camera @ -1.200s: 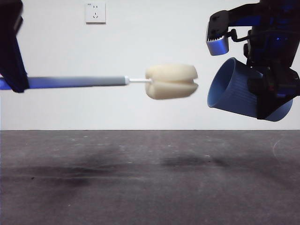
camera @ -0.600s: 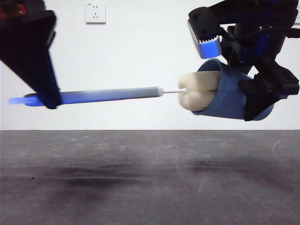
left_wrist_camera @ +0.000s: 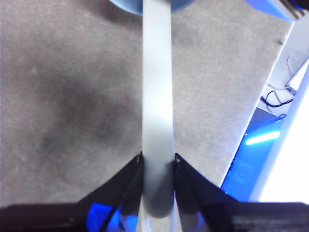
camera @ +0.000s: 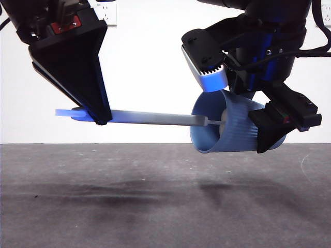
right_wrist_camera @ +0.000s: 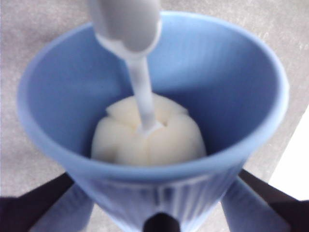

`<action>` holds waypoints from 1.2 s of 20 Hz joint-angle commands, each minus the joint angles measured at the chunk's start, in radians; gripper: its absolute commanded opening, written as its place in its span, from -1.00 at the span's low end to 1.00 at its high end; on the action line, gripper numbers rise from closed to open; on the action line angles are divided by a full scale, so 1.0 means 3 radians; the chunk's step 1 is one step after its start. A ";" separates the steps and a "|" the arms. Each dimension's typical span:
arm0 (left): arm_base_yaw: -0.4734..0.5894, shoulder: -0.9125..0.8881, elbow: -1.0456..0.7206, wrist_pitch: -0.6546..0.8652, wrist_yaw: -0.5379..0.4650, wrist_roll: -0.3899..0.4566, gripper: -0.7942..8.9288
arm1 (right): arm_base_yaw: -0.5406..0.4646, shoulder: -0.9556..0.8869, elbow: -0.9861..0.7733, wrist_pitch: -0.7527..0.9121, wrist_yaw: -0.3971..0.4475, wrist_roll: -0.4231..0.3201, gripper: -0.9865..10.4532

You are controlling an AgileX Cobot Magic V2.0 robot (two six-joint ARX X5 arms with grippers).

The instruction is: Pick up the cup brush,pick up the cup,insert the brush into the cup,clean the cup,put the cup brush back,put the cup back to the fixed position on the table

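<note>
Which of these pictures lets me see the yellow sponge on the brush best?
The right wrist view: it looks straight into the cup, so the sponge head shows whole, deep inside. The front view shows only a pale sliver of it within the cup's mouth. The left wrist view shows just the grey handle, not the sponge.

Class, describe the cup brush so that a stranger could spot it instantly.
Above the dark table, find the tilted blue cup in the right gripper. The cup brush is the long grey rod running sideways into it from the left gripper, cream sponge inside.
</note>
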 commanded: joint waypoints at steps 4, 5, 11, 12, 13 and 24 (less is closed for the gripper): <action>0.0037 -0.0097 -0.0010 -0.0462 -0.0407 -0.0048 -0.85 | 0.0020 0.0024 0.0010 0.0001 0.0071 -0.0005 -0.86; 0.0052 -0.0139 -0.0010 -0.0589 -0.0423 -0.0058 -0.85 | 0.0015 0.0024 0.0010 0.0001 0.0071 0.0003 -0.86; 0.0072 -0.0557 -0.0010 -0.1114 -0.0430 -0.0112 -0.85 | 0.0013 0.0024 0.0010 0.0001 0.0070 0.0028 -0.86; 0.0072 -0.0593 -0.0010 -0.1142 -0.0418 -0.0113 -0.85 | 0.0013 0.0024 0.0010 0.0003 0.0067 0.0029 -0.86; 0.0072 -0.0596 -0.0010 -0.1150 -0.0415 -0.0112 -0.85 | 0.0014 0.0024 0.0010 0.0004 0.0065 0.0028 -0.86; 0.0048 -0.0046 -0.0010 -0.0192 0.0183 -0.0097 -0.85 | 0.0029 0.0024 0.0010 0.0006 0.0055 0.0056 -0.86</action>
